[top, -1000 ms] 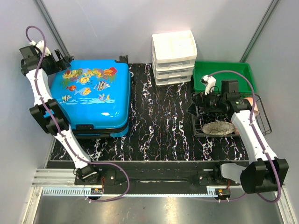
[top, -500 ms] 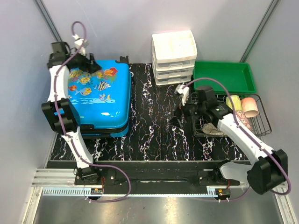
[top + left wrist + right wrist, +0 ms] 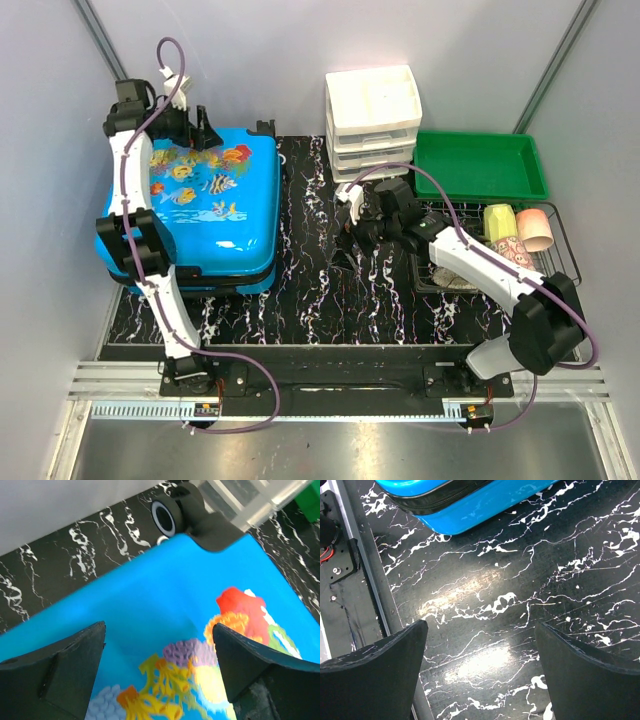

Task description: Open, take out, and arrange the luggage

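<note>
My left gripper (image 3: 195,130) hung spread wide and empty above the far end of the suitcase (image 3: 195,210). The suitcase lay flat and closed on the left half of the table (image 3: 330,290), printed lid up. Its long axis ran from my near edge to the back wall, with the wheels at the far end. The lid was directly beneath that gripper, so I judged the left arm much the nearer one for opening it. My left wrist view showed the lid's fish print between my fingers (image 3: 65,665) and a wheel (image 3: 165,516) just past the far edge, but it did not show whether I touched the shell. It showed no zip either. My right gripper (image 3: 358,215) was also fully released and held nothing. It was over bare table near the middle, with the suitcase off to its left and apart from it. The right wrist view caught the dark zip seam (image 3: 435,500) along the suitcase's side, at the top of its picture. The overhead view showed the drawer unit (image 3: 373,120) behind that arm.
</note>
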{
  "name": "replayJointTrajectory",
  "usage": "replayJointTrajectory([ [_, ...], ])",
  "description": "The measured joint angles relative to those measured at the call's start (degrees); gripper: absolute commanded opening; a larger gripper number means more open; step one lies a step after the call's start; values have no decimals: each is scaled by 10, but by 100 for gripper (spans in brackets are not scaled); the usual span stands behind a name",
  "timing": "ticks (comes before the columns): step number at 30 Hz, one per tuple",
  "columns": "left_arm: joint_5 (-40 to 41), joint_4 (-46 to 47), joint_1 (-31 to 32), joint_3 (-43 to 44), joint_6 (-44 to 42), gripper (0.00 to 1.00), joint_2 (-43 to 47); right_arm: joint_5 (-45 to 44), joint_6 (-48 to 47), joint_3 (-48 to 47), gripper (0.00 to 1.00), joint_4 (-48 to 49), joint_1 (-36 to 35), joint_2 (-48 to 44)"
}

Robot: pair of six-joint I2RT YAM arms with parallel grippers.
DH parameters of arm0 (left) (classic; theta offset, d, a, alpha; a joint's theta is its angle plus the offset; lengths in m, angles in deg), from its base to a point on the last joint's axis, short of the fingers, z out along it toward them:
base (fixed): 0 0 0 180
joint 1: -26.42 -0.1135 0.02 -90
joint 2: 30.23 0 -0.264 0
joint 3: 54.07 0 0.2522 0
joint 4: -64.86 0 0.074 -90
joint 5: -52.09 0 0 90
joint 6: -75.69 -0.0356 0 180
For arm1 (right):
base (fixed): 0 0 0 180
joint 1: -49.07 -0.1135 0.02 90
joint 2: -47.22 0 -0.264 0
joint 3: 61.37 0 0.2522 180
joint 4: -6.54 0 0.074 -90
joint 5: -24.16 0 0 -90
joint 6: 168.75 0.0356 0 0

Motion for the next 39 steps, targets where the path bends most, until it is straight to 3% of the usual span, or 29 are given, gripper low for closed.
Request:
replayJointTrajectory([
  [3, 53, 4, 28, 46, 28, 99, -27, -15, 4, 0, 100, 0, 0, -1],
  [13, 217, 92, 158, 92, 127, 99, -90, -84, 3, 25, 100, -26, 0, -51],
  [18, 270, 120, 186, 144, 147, 98, -152, -108, 4, 41, 100, -35, 0, -65],
  [22, 290, 148, 197, 156, 157, 86, -176, -118, 4, 48, 100, -46, 2, -73],
  [26, 309, 144, 209, 156, 141, 66, -176, -126, 4, 49, 100, -50, 3, -78],
  [30, 349, 144, 223, 130, 135, 56, -157, -127, 4, 50, 100, -53, 3, -84],
  [39, 323, 66, 256, 37, 78, 49, -78, -127, 5, 50, 100, -54, 5, -92],
])
